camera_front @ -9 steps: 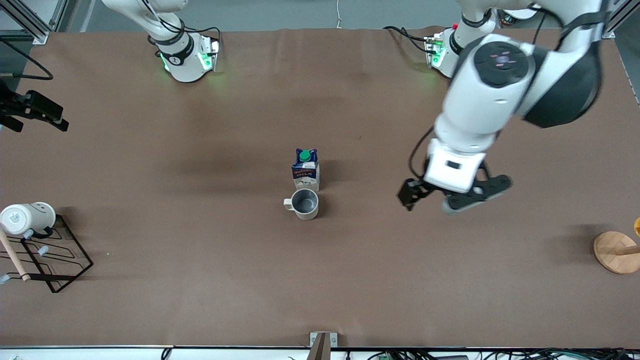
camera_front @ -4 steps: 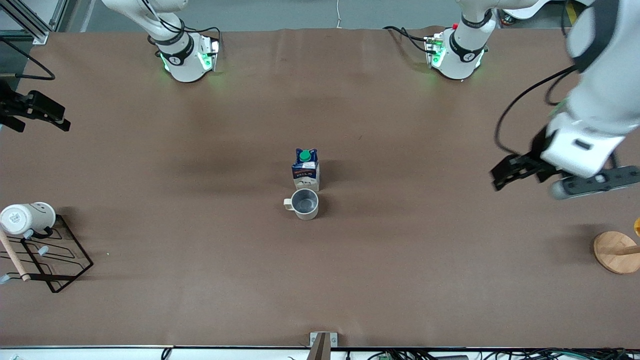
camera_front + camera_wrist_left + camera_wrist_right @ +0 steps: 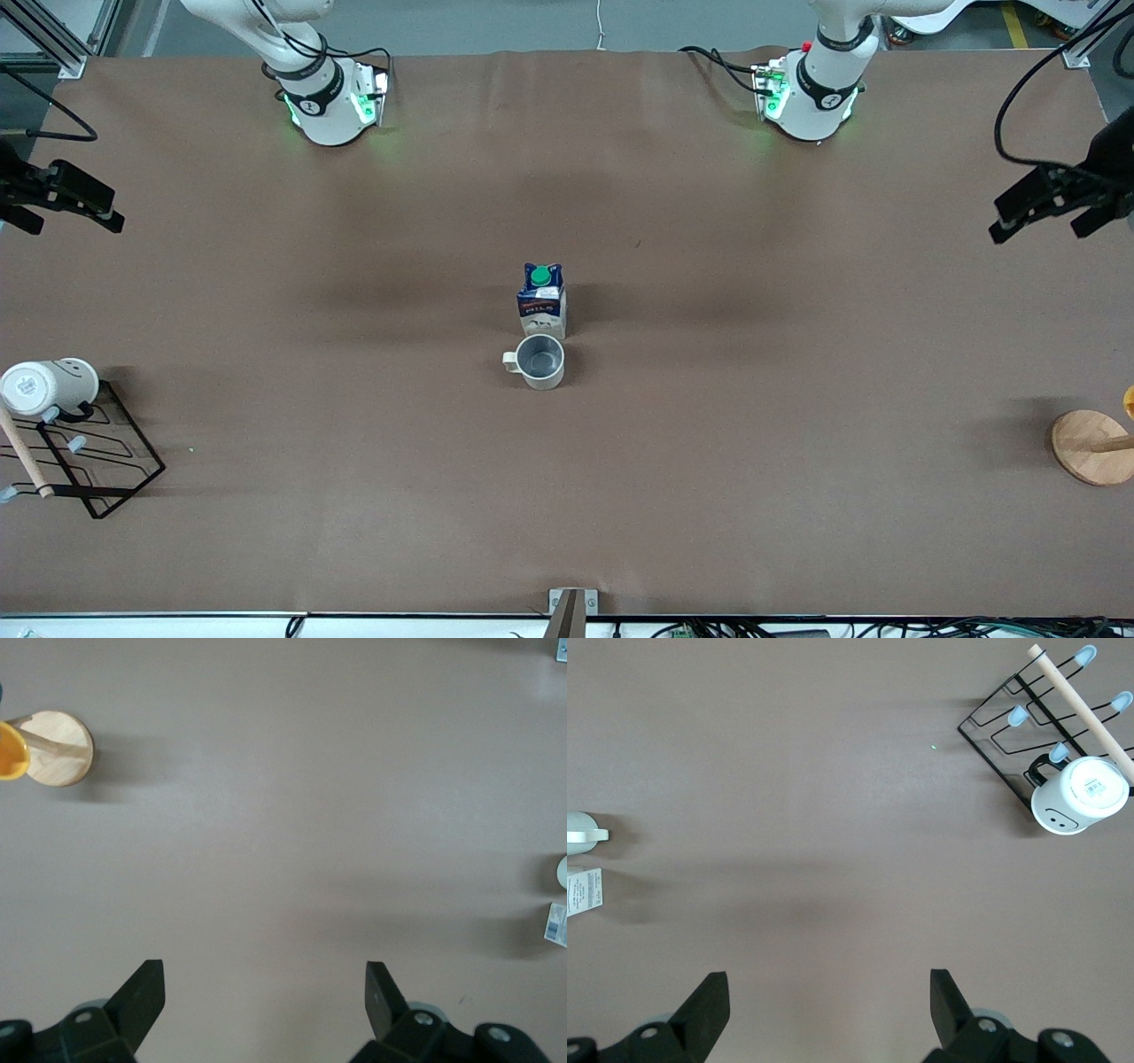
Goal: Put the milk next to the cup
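The milk [image 3: 541, 301], a blue and white carton with a green cap, stands upright at the table's middle. The grey cup [image 3: 539, 361] stands right beside it, nearer to the front camera, almost touching. My left gripper [image 3: 1036, 230] is open and empty, up over the table's edge at the left arm's end. My right gripper [image 3: 71, 221] is open and empty, up over the edge at the right arm's end. In the left wrist view the gripper [image 3: 263, 979] is open, with milk [image 3: 556, 924] and cup [image 3: 562, 872] at the frame edge. In the right wrist view the gripper [image 3: 828, 983] is open, with cup [image 3: 580, 833] and milk [image 3: 583, 891] visible.
A white mug with a face [image 3: 49, 385] hangs on a black wire rack [image 3: 106, 461] at the right arm's end. A round wooden stand [image 3: 1090, 446] with a yellow piece [image 3: 11, 750] sits at the left arm's end.
My left arm has swung away from beside the milk and cup to the table's edge at its own end. Milk, cup and right arm have not moved.
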You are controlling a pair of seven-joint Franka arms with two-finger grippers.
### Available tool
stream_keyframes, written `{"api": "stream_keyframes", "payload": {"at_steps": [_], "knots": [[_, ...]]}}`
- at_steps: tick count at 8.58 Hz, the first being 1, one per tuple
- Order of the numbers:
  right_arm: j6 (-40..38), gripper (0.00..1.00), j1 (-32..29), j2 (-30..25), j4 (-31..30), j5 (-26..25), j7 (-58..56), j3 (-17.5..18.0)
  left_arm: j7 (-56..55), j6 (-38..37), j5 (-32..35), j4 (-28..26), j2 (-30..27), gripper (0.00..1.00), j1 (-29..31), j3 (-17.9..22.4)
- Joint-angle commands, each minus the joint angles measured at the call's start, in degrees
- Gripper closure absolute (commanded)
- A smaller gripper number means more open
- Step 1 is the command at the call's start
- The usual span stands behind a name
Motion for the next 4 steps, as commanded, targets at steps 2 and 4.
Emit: {"api": "stream_keyframes", "payload": {"at_steps": [2,4], "knots": [[-0.23,0.00,0.34,-0.47,-0.15,0.04,0.17,0.05,1.79,0.35,-0.46,0.82,-0.29,0.00,-0.22,0.10],[0.21,0.00,0.26,-0.47,-0.33,0.04,0.08,0.05,5.12,-1.85,-0.55,1.35,0.14,0.00,-0.13,0.19]]}}
